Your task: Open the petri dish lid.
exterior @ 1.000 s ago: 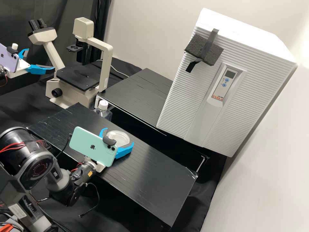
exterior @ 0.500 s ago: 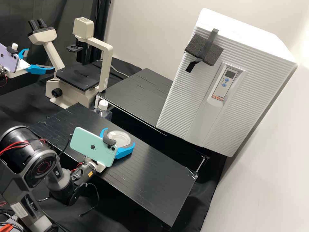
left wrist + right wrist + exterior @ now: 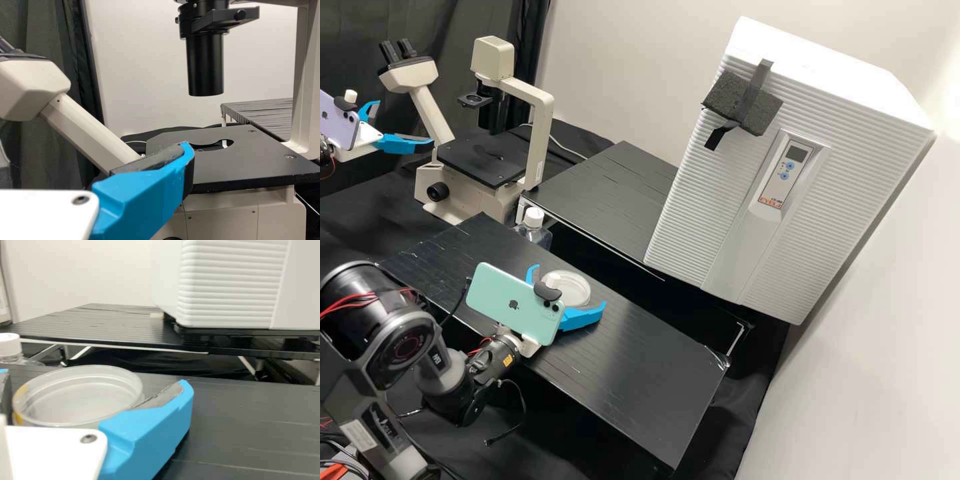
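On the black desk (image 3: 653,380), flat and upright: clear petri dish (image 3: 82,397), the target. Right pincer (image 3: 570,287) is spread round it, one blue finger (image 3: 155,432) on each side, nothing clamped. Contact with the wall can't be told from these angles. Low, level pose probably chosen so a squeeze would take the dish by its sides, near the rim where a lid overlaps. Lid vs base: can't separate them in this clear plastic, so lid state unclear. Judged as early or mid task, at the gripping stage; next would be closing evenly at lid height, then lifting straight up. Risks: fingers too low, so lid and base come up together; too hard a squeeze, thin plastic flexes or slides on the smooth top.

Left pincer (image 3: 404,123) is up by the microscope (image 3: 543,113), wide apart and holding nothing, well away from the dish. Likely parked, so one arm gets the space.

Mint phone (image 3: 510,303) is mounted on the right wrist, lilac phone (image 3: 339,125) on the left; presumably wrist cameras, angled toward the fingers. White-capped bottle (image 3: 533,230) stands beyond the desk's far edge, out of the grip path. White ribbed cabinet (image 3: 713,227) sits farther back, probably for culture storage.
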Motion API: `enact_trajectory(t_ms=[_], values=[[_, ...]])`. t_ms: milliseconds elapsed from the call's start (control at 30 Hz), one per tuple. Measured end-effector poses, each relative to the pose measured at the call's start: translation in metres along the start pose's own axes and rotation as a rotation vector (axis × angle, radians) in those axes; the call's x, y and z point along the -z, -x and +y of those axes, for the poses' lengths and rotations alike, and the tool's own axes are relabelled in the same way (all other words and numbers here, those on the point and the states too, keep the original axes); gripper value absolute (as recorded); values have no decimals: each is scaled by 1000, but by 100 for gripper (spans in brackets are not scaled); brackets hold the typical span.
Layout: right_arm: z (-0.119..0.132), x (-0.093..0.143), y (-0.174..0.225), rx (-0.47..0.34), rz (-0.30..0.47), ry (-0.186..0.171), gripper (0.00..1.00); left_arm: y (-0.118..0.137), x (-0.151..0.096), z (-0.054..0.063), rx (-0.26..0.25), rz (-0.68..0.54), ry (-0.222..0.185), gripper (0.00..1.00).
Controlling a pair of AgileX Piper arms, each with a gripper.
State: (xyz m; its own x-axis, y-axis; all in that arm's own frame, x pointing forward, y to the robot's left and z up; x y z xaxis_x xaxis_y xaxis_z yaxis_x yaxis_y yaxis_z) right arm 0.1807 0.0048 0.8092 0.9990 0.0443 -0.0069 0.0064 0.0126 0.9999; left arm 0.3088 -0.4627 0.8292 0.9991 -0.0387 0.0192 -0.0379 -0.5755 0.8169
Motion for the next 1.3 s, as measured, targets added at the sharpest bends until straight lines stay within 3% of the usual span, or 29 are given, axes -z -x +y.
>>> enact_trajectory(t_ms=[333,367,1300], values=[[1,0,0,-2,3,-4,100,0,0,0,0,0,0,100],[1,0,0,-2,3,-4,0,0,0,0,0,0,0,100],[1,0,0,-1,3,-4,0,0,0,0,0,0,0,100]])
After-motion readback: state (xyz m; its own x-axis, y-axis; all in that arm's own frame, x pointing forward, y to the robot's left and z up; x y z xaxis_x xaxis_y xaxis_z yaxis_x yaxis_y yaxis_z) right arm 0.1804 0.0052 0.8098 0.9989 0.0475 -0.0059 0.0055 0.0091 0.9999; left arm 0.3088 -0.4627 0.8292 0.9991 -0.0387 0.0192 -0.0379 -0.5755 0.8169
